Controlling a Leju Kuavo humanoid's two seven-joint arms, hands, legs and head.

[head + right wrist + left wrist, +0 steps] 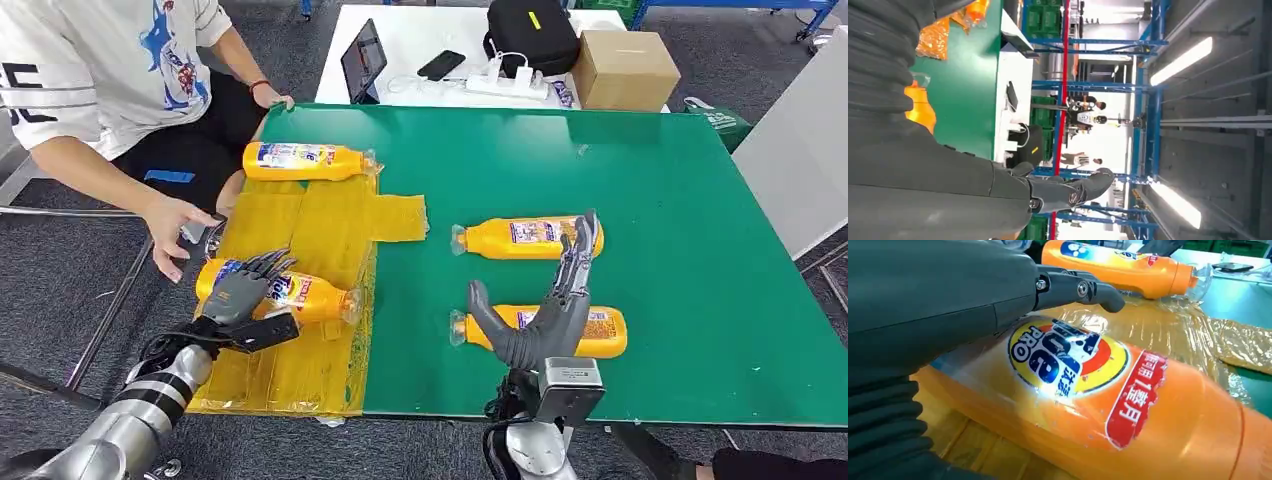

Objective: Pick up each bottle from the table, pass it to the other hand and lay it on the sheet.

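Four orange detergent bottles lie on their sides. One bottle (310,160) lies at the far end of the yellow sheet (330,225). A second bottle (300,293) (1098,400) lies on the sheet's near part, and my left hand (243,287) (938,305) rests over its base end with fingers stretched out, not wrapped around it. Two bottles lie on the green table (680,200): a far one (525,238) and a near one (600,332). My right hand (548,305) (948,185) stands upright above the near one, fingers spread, holding nothing.
A person sits at the left, one hand (175,228) close to the sheet's left edge. Behind the green table a white table carries a tablet (363,60), a phone (441,65), a black bag (530,35) and a cardboard box (625,68).
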